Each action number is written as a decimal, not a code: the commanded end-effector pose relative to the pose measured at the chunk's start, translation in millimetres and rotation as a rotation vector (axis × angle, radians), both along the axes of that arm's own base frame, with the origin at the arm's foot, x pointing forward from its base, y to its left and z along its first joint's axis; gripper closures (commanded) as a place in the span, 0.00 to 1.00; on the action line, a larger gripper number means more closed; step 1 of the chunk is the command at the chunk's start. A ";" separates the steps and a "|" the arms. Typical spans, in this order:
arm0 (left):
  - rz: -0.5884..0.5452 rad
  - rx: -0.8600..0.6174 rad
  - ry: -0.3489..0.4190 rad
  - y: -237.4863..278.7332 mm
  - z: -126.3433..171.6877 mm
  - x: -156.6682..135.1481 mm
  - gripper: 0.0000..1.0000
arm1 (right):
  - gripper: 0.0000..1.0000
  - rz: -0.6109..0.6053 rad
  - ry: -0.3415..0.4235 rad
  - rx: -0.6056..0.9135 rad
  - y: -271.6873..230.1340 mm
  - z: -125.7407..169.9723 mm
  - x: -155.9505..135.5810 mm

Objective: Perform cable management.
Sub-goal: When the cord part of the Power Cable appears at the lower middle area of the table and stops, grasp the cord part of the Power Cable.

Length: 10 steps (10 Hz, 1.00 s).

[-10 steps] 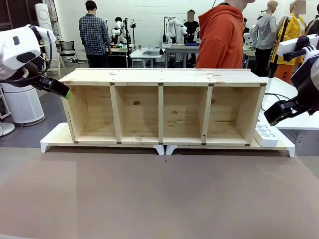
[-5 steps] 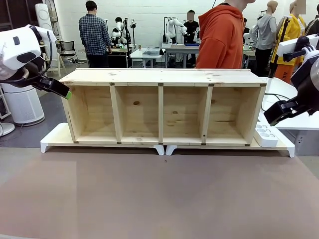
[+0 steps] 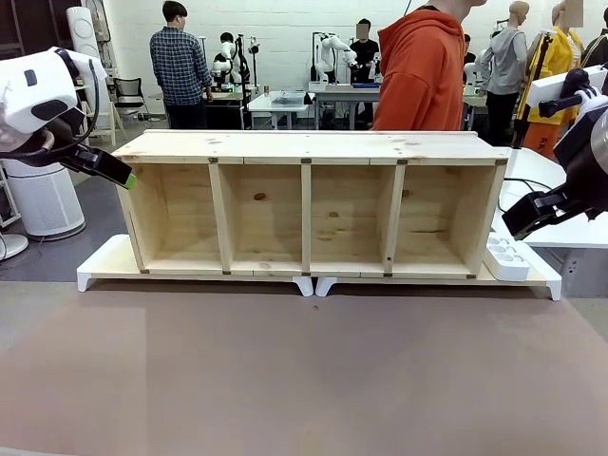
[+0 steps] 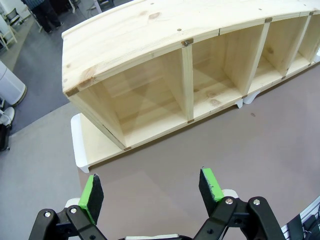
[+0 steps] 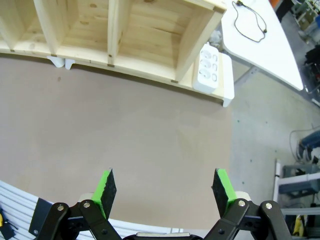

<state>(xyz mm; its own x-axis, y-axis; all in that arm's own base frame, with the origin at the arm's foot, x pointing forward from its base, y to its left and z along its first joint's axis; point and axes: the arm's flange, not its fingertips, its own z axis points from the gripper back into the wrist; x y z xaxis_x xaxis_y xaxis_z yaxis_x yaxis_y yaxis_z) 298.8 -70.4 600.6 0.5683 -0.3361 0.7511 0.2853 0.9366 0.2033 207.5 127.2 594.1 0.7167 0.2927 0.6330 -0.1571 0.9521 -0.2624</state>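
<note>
A white power strip (image 3: 506, 256) (image 5: 207, 67) lies on the wooden base just off the right end of the wooden shelf (image 3: 309, 147) (image 4: 150, 35) (image 5: 150, 30). A thin black cable (image 5: 251, 21) (image 3: 521, 180) curls on the white side table behind the strip; I cannot tell whether it joins the strip. My left gripper (image 3: 119, 173) (image 4: 150, 182) hovers open beside the shelf's left end, holding nothing. My right gripper (image 3: 524, 217) (image 5: 162, 182) hangs open above the power strip at the shelf's right end, also with nothing in it.
The shelf has several open compartments and stands on a long wooden base (image 3: 104, 261). A person in an orange hoodie (image 3: 423, 66) stands behind it. The brown table (image 3: 304, 370) stretches bare in front. A white side table (image 3: 560, 204) stands at the right.
</note>
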 end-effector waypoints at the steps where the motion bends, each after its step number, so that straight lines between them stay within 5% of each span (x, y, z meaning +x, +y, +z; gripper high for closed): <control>1: 0.010 -0.004 -0.010 -0.4 -0.2 0.3 0.00 | 0.00 -0.003 0.001 0.001 -1.1 -0.2 0.9; 10: 0.010 -0.004 -0.010 -0.4 -0.2 0.3 0.00 | 0.00 -0.003 0.001 0.001 -1.1 -0.2 0.9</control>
